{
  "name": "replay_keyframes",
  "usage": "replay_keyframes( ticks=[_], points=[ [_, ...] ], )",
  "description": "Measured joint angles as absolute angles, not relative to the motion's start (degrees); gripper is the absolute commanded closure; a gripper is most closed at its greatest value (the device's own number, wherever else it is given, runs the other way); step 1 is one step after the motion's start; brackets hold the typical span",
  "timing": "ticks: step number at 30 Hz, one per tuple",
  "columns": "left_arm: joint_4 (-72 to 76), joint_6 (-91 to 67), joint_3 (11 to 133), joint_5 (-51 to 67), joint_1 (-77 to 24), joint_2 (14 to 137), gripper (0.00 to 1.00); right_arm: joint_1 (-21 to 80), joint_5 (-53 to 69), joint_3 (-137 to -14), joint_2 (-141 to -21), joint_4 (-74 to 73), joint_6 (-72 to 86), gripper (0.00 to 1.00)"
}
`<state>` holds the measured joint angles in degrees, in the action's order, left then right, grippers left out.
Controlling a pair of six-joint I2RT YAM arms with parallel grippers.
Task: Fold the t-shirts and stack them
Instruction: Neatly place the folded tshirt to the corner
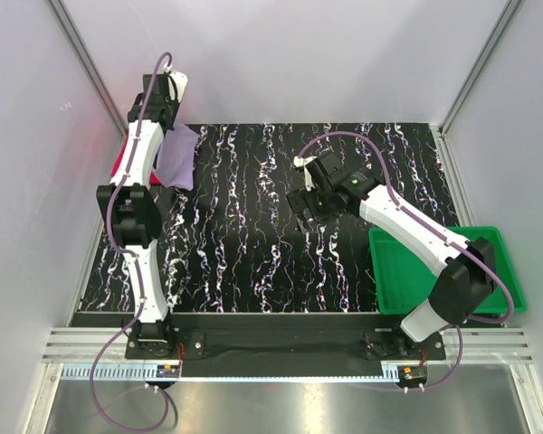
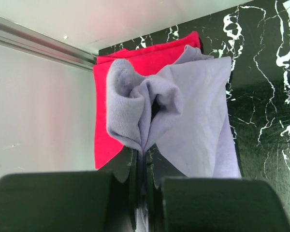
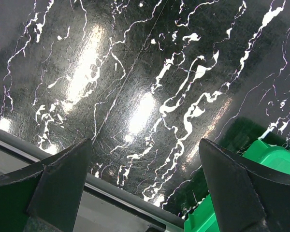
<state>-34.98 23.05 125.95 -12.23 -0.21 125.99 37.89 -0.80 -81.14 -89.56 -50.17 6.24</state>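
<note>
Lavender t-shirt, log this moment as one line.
left gripper: shut on lavender t-shirt | shirt hangs over folded red t-shirt | right gripper: open, empty

1. The left arm [image 1: 134,194] is stretched far forward on its own side, with the elbow bent and the wrist raised at the far end.
2. The left gripper [image 2: 141,162] has its jaws pressed together, and they pinch a fold of the lavender t-shirt [image 2: 193,111].
3. The right arm [image 1: 416,228] leans from its base forward and inward, toward the middle.
4. The right gripper [image 3: 145,145] points downward, with its two fingers spread wide apart.
</note>
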Motion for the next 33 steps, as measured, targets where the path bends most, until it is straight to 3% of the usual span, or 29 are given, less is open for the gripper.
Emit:
replay_keyframes(
  ticks=[19, 33],
  points=[
    [-34.33, 24.23, 123.22, -11.97, 2.09, 121.54, 1.0, 37.85, -0.78, -81.14, -89.54, -50.54, 6.26, 0.0],
    [-33.43, 24.21, 129.86, -9.82, 2.68, 125.47, 1.0, 37.8, -0.32, -81.43, -89.97, -50.94, 6.28, 0.0]
  ],
)
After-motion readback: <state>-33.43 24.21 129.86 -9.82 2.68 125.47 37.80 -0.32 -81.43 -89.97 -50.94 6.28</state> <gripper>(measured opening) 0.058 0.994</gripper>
